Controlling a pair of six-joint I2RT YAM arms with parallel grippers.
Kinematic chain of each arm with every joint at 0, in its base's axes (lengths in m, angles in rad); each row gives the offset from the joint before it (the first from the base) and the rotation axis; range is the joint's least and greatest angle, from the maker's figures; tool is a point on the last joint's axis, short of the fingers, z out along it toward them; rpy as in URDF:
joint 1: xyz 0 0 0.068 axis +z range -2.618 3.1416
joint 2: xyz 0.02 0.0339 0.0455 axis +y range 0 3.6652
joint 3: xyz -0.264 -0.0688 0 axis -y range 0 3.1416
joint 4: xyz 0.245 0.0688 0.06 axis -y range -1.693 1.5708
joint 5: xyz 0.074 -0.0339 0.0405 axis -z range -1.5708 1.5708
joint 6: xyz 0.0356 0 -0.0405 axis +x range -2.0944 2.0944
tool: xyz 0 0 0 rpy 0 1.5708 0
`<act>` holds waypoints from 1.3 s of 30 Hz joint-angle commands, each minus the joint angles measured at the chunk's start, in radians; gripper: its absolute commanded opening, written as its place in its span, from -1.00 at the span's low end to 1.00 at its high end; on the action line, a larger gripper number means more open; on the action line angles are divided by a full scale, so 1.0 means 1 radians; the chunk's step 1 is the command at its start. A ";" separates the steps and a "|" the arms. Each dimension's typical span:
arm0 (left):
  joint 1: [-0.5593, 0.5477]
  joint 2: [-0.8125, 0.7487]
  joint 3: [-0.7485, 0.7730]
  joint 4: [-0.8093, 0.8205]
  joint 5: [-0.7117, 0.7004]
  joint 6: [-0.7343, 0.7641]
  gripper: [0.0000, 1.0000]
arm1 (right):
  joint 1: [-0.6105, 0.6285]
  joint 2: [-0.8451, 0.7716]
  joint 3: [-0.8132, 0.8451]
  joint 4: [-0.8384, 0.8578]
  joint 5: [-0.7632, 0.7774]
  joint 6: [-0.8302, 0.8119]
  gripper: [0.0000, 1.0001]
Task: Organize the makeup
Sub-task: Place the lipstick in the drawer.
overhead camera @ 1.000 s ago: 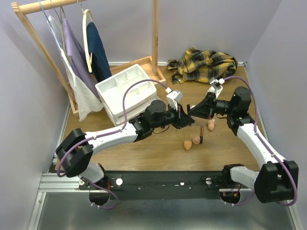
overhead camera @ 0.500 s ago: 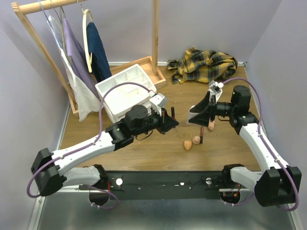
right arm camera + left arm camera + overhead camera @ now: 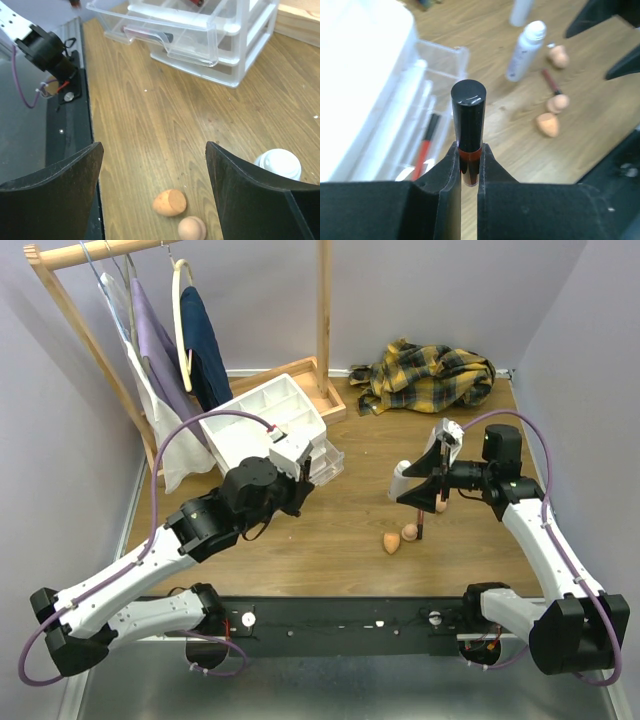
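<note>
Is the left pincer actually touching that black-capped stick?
Touching. The left wrist view shows the left pincer squeezing the stick from both sides.

Wooden table [image 3: 350,570] bears drawer unit [image 3: 250,430], plaid cloth [image 3: 425,375], 3 peach sponges [image 3: 546,125] — 1 stick [image 3: 421,523].

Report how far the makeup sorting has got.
Done: one red stick lies in the open clear drawer. In hand: the left claw clamps a black-capped stick near that drawer. Left: a white bottle, three peach sponges and a dark-red stick lie on the wooden table; the right claw hangs open over two sponges, holding nothing.
</note>
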 commanded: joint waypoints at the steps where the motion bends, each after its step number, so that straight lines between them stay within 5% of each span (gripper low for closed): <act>1: 0.007 -0.020 0.067 -0.160 -0.174 0.104 -1.00 | -0.006 -0.006 0.007 -0.050 0.059 -0.073 0.81; 25: 0.028 0.095 0.132 -0.210 -0.326 0.262 -0.98 | -0.011 -0.008 -0.001 -0.065 0.065 -0.093 0.82; 31: 0.109 0.162 0.109 -0.187 -0.305 0.278 -0.65 | -0.012 -0.013 -0.001 -0.074 0.060 -0.097 0.82; 39: 0.117 0.147 0.072 -0.161 -0.276 0.278 0.03 | -0.014 -0.011 -0.002 -0.077 0.060 -0.103 0.82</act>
